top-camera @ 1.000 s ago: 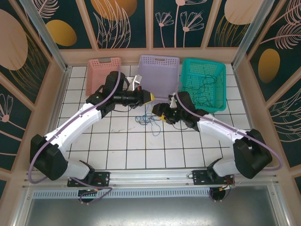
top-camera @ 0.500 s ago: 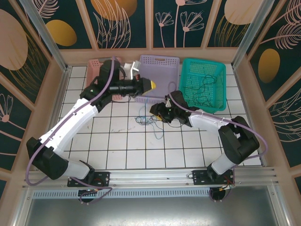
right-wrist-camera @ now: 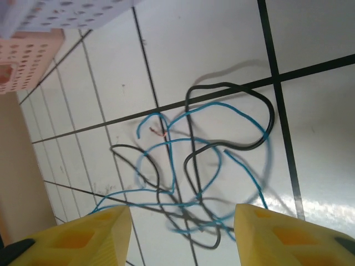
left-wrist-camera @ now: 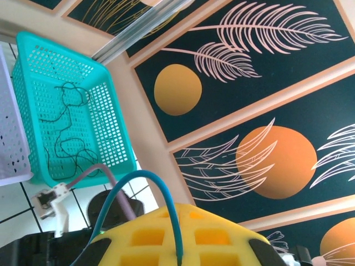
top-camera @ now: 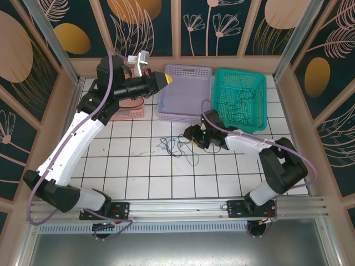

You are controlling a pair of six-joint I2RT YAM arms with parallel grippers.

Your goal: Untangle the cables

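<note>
The cables (top-camera: 175, 145) lie as a loose tangle of thin blue and black strands on the white tiles, seen close in the right wrist view as the cables (right-wrist-camera: 194, 166). My right gripper (top-camera: 192, 136) hovers just right of the tangle. It is open, its yellow fingers (right-wrist-camera: 83, 235) apart on either side of the strands and holding nothing. My left gripper (top-camera: 166, 79) is raised high at the back left, near the purple basket. It is shut on a blue cable (left-wrist-camera: 138, 174) that arches out of my left gripper (left-wrist-camera: 180, 221) and drops away to the left.
Three baskets line the far wall: a pink basket (top-camera: 126, 113) partly under the left arm, a purple basket (top-camera: 187, 67), and a teal basket (top-camera: 239, 72) with dark thin wires (top-camera: 242, 102) inside. Patterned walls enclose the tiled table (top-camera: 133, 172).
The left arm has risen and swung back to the left with its gripper shut. The right gripper stayed by the tangle, shifting slightly, and its jaws narrowed a little. The tangle spread out slightly.
</note>
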